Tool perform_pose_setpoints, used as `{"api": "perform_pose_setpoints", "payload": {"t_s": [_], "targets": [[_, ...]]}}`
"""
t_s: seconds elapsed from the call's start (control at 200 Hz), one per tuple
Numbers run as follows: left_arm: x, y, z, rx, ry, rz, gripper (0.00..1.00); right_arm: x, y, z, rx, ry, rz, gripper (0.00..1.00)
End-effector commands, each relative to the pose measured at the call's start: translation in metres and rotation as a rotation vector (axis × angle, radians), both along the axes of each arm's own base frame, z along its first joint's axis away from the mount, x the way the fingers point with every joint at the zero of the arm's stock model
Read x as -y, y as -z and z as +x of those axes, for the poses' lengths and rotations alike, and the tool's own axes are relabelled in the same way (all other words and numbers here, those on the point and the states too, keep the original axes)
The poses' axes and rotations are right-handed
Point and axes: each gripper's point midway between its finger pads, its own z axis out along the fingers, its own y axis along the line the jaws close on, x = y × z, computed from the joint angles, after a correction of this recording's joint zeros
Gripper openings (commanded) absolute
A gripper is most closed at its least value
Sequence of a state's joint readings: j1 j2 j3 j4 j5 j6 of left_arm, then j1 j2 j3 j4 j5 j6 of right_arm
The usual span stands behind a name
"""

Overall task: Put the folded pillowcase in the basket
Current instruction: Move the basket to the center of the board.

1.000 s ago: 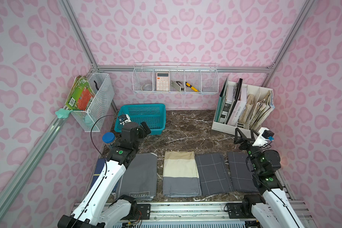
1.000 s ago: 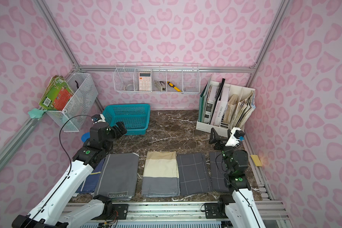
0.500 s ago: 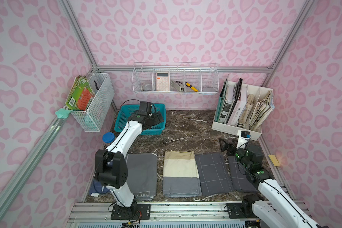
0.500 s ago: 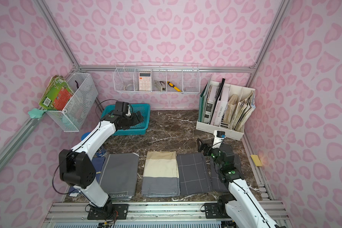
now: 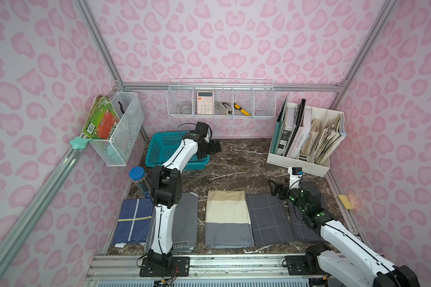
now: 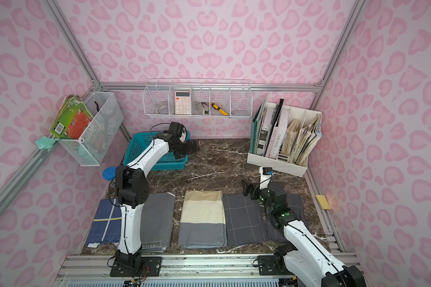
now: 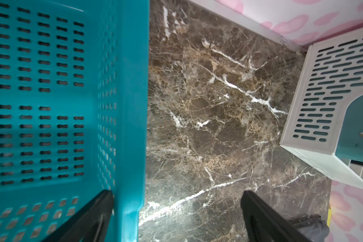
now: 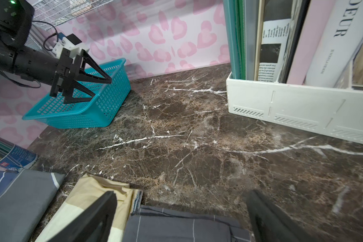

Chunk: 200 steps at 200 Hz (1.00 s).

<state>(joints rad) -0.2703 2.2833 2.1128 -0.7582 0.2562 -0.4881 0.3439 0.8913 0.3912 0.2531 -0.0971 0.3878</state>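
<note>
The teal basket (image 5: 159,149) (image 6: 139,146) stands at the back left of the marble table and holds nothing that I can see. My left gripper (image 5: 209,146) (image 7: 176,194) is open and straddles its right wall (image 7: 130,104), one finger inside and the other over the marble. Several folded pillowcases lie in a row along the front: navy (image 5: 135,221), plain grey (image 5: 184,223), beige and grey (image 5: 228,218) and dark grey checked (image 5: 269,218). My right gripper (image 5: 275,188) (image 8: 180,194) is open and empty over the far edge of the checked pillowcase (image 8: 176,226).
A white file organiser (image 5: 301,159) full of folders stands at the back right. White wire baskets hang on the back wall (image 5: 222,104) and the left wall (image 5: 120,129). A blue-capped tube (image 5: 138,179) stands behind the pillowcases at the left. A yellow sponge (image 5: 345,201) lies on the right rail.
My left arm has reached from the front out to the basket, and its gripper now sits over the right wall. My right gripper has come down and leftward towards the checked pillowcase.
</note>
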Motion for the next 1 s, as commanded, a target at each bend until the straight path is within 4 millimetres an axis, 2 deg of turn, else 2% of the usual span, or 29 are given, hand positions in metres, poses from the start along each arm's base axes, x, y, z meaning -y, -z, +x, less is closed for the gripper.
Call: {"api": "perform_pose_setpoints", "payload": {"t_s": [0.0,0.125,0.32,0.44,0.64,0.79,0.865,0.995], "targets": [[0.018,0.01,-0.006,-0.048,0.068,-0.021,0.99,0.0,-0.008,-0.002,0.038,-0.005,0.005,1.0],[0.042,0.013,-0.005,-0.049,0.088,-0.026,0.98,0.002,-0.005,-0.002,0.035,0.007,0.004,1.0],[0.101,0.008,-0.012,-0.004,0.175,-0.072,0.98,0.014,0.01,-0.002,-0.02,0.075,-0.022,1.0],[0.131,0.01,-0.018,0.005,0.218,-0.096,0.97,0.022,0.009,-0.007,-0.018,0.11,-0.018,1.0],[0.179,0.013,-0.039,0.011,0.289,-0.131,0.97,0.035,0.012,-0.014,-0.03,0.173,-0.02,1.0],[0.213,0.0,-0.056,0.051,0.358,-0.156,0.98,0.033,0.016,-0.019,-0.055,0.155,-0.016,1.0],[0.214,-0.013,-0.066,0.062,0.382,-0.13,0.98,0.029,0.019,-0.02,-0.074,0.13,-0.015,1.0],[0.186,-0.044,-0.088,0.1,0.38,-0.011,0.98,0.016,0.027,-0.025,-0.119,0.064,-0.005,1.0]]}}
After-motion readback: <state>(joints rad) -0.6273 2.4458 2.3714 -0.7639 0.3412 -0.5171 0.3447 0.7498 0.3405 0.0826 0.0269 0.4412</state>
